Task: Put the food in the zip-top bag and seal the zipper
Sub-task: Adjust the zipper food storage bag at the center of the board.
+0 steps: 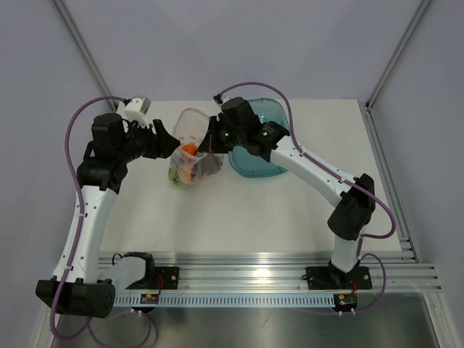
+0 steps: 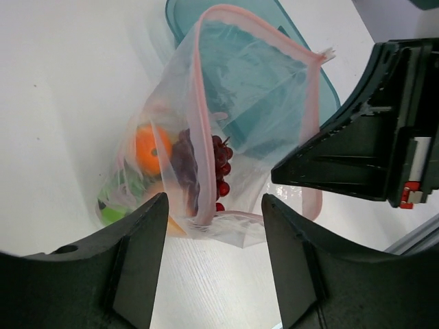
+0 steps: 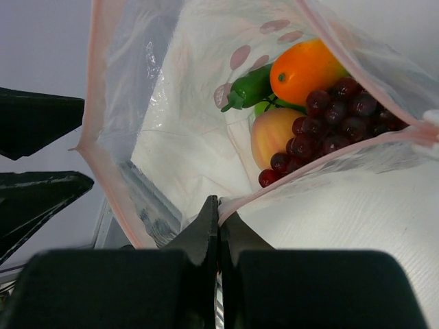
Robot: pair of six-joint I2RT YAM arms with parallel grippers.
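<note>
The clear zip-top bag point(image 1: 190, 148) lies open on the white table, its mouth held up. Inside it I see an orange, a green fruit point(image 3: 250, 86), a peach-pink one point(image 3: 271, 137) and the dark grape bunch point(image 3: 336, 120). My right gripper point(image 3: 219, 212) is shut on the bag's mouth edge at the pinkish zipper point(image 3: 329, 161); in the top view it point(image 1: 210, 141) is at the bag's right side. My left gripper point(image 2: 212, 236) is open, its fingers point(image 2: 137, 253) on either side of the bag's near corner point(image 2: 226, 226) without touching it; in the top view it point(image 1: 172, 143) is at the bag's left.
The translucent teal tray point(image 1: 261, 163) sits just right of the bag, under my right arm, and shows behind the bag in the left wrist view point(image 2: 185, 14). My right gripper's body point(image 2: 370, 144) is close to the left gripper's right side. The table's aluminium rail point(image 1: 275, 264) runs along the near edge.
</note>
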